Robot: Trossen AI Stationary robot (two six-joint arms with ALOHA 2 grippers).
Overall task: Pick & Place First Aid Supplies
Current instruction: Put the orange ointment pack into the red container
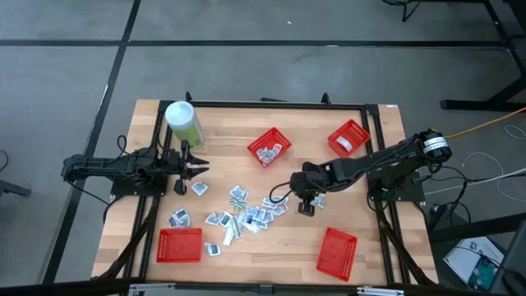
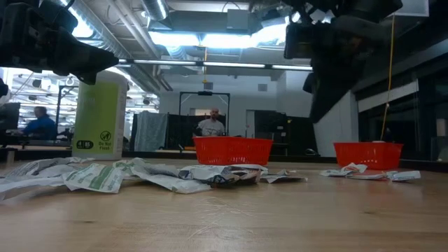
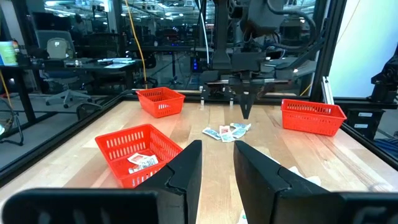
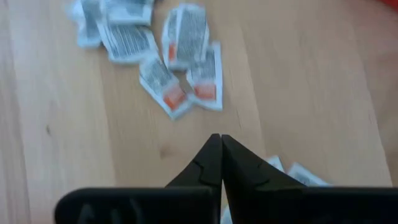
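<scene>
The right gripper (image 1: pixel 306 207) hangs over the table with its fingers pinched together on nothing, the loose first aid packets (image 1: pixel 246 212) scattered just beside and ahead of it, while the left gripper (image 1: pixel 200 167), empty with fingers slightly parted, waits near the green canister (image 1: pixel 183 123).
</scene>
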